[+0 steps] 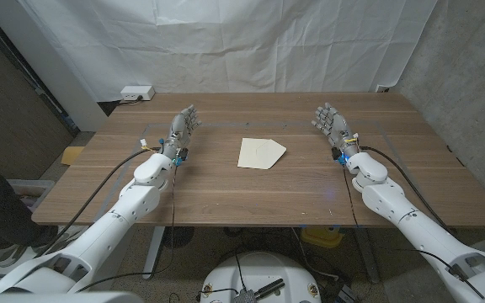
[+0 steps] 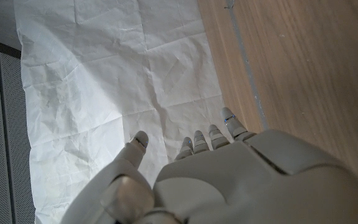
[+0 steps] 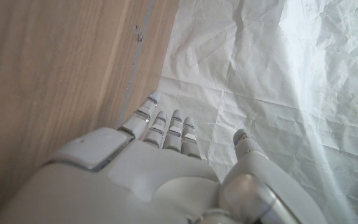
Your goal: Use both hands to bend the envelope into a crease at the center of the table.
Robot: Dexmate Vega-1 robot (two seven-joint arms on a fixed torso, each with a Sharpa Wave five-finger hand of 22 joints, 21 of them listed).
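The envelope (image 1: 261,153) lies flat near the middle of the table (image 1: 251,198), a little toward the far side, cream-coloured, with one corner pointing right. No hand touches it. The left hand (image 1: 183,129) is well to the left of the envelope, fingers apart and reaching toward the far edge, holding nothing. The right hand (image 1: 332,124) is well to the right of the envelope, about as far back as the left one, also with fingers apart and holding nothing. In the left wrist view the left hand (image 2: 197,180) shows its palm side, fingers extended toward the white sheet (image 2: 117,93) hanging behind the table. In the right wrist view the right hand (image 3: 160,168) looks the same, its fingers pointing past the table edge at the sheet (image 3: 278,81). A white power strip (image 1: 136,93) sits on the far left corner of the table.
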